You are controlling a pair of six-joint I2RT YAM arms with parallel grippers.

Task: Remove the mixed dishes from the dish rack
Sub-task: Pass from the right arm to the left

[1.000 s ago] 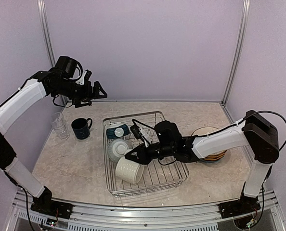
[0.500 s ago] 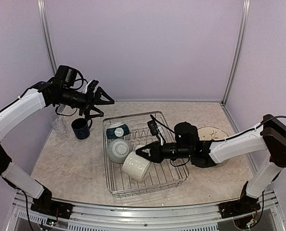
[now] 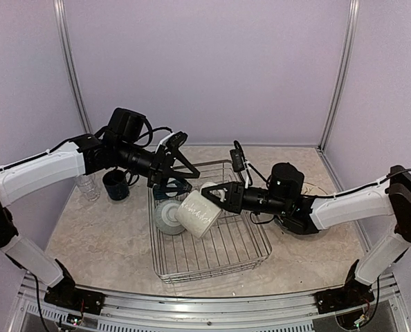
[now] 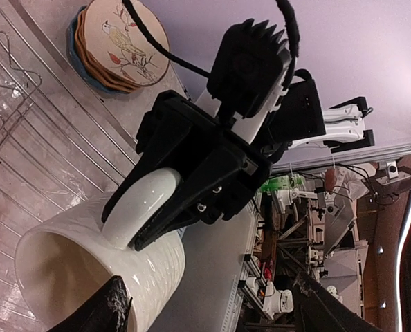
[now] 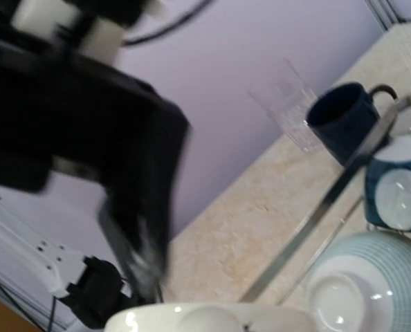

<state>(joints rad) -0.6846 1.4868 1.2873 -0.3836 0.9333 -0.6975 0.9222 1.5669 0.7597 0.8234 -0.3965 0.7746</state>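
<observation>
Lifted since the earlier frame, the cream mug hangs mid-frame over the dish rack, its handle clamped in your right gripper; a handover looks due, so your left gripper, spread wide and empty, must next close on the rim.

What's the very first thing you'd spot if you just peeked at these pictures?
A big cream mug held up over the silver dish rack, pinched by its handle in the right arm's fingers. Next, the left arm's fingers, spread wide open right by the mug's rim. To the right of the rack sits a stack of plates with a bird painted on top.
</observation>
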